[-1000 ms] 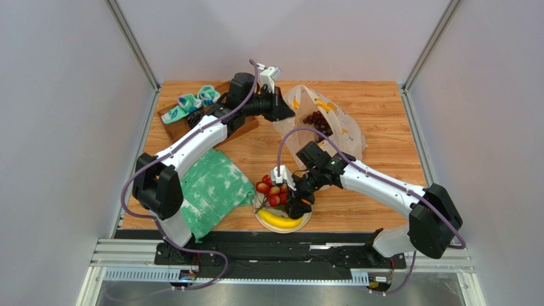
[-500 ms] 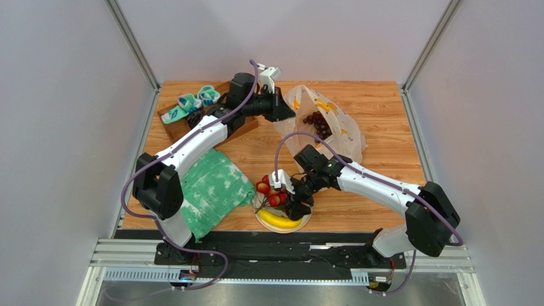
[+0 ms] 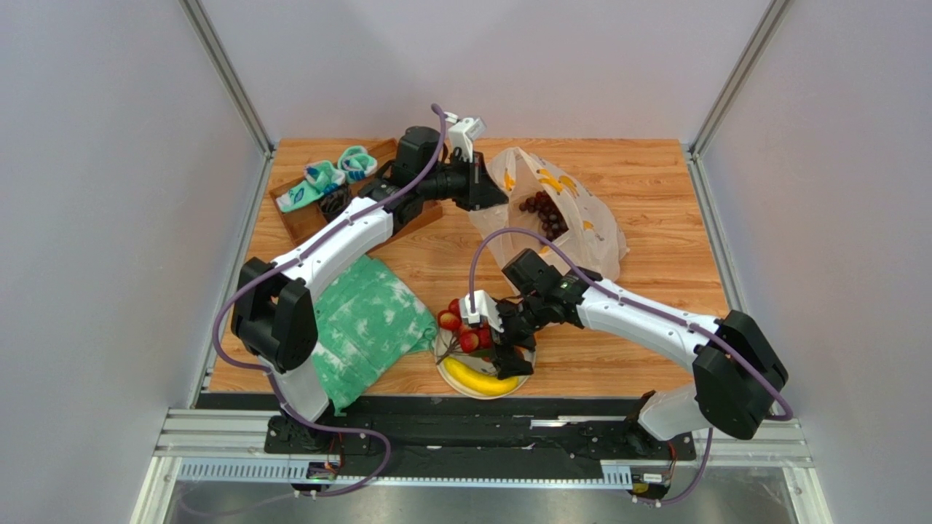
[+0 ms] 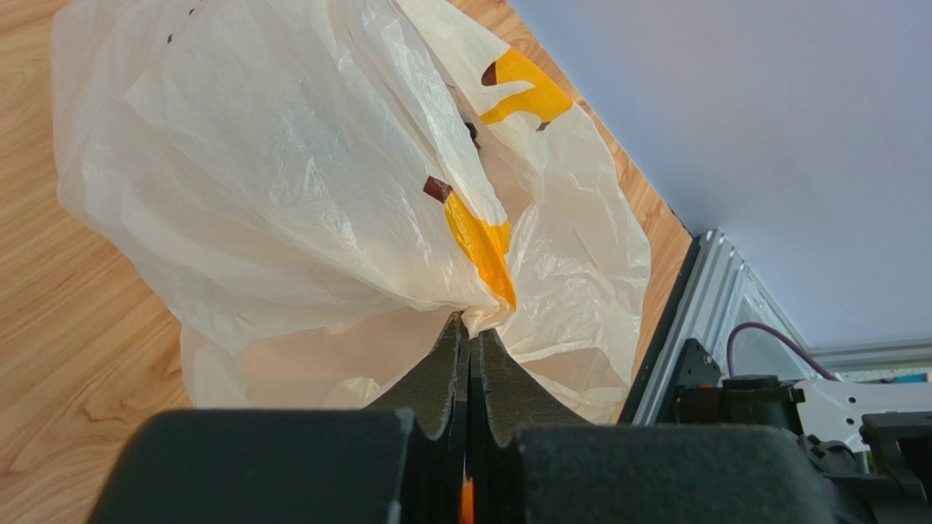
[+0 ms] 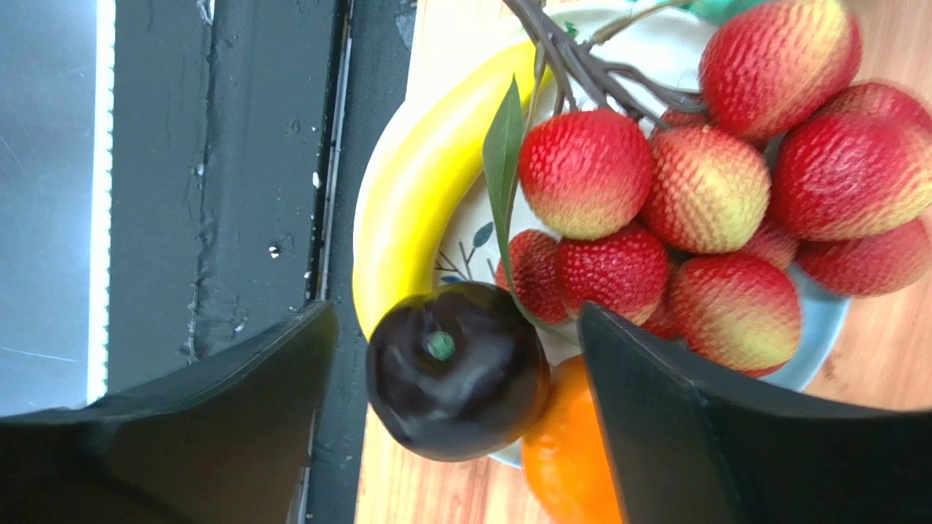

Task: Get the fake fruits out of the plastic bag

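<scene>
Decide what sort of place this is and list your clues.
Probably a robotics lab test cell: left arm and right arm bolted to a metal rail, wooden table boxed in by plain grey panels.

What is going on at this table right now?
A plastic bag is being emptied of toy fruit. The left hand is pinched shut on the bag's edge at the far side, where grapes lie inside. The right hand stands open around a dark round fruit on the plate near the front, beside a banana, an orange and a bunch of small red fruits.
</scene>
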